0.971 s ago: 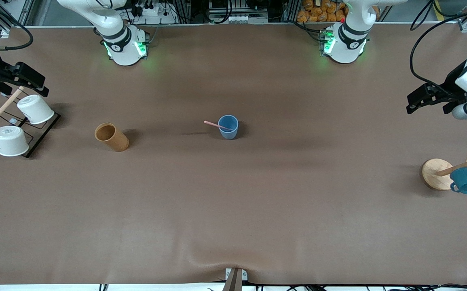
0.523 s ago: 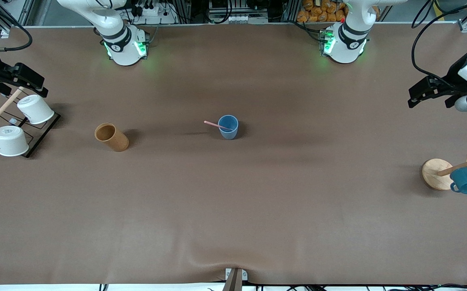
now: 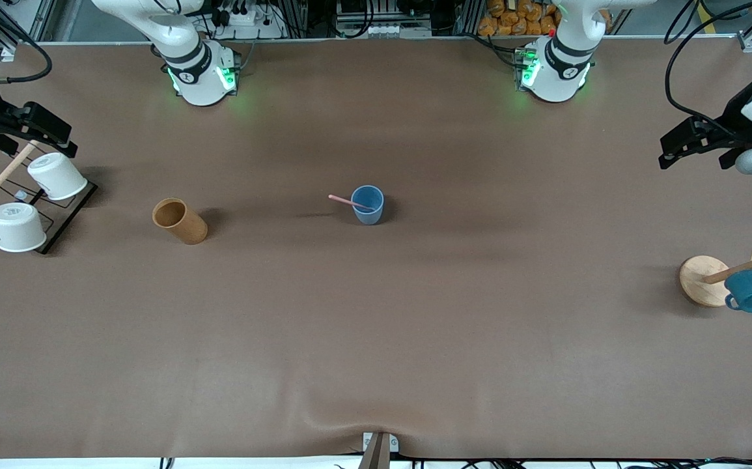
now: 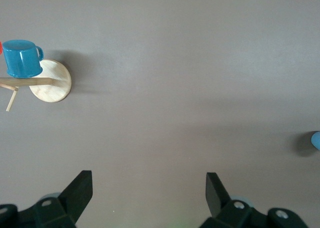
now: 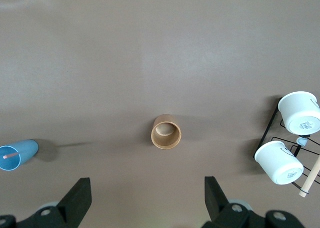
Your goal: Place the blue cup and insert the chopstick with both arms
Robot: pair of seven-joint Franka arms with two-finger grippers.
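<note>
Front view of the brown desk: a small light-blue tumbler stands upright near the middle, with a thin pale-pink chopstick leaning inside it, its free end sticking out over the rim toward the right arm's end of the desk. Both white robot arms are drawn back to the desk's ends. The left hand hangs in the air at its own end with its black fingers wide apart and empty (the left wrist view shows bare desk between them). The right hand is over the black wire rack of two white cups, its fingers likewise spread with nothing held. A brown cardboard-coloured cylinder stands between that rack and the tumbler. At the left arm's end, a round wooden-based stand carries a dark teal mug with a handle on one of its tan pegs, nearer to the front camera than the left hand's shadowed patch.
</note>
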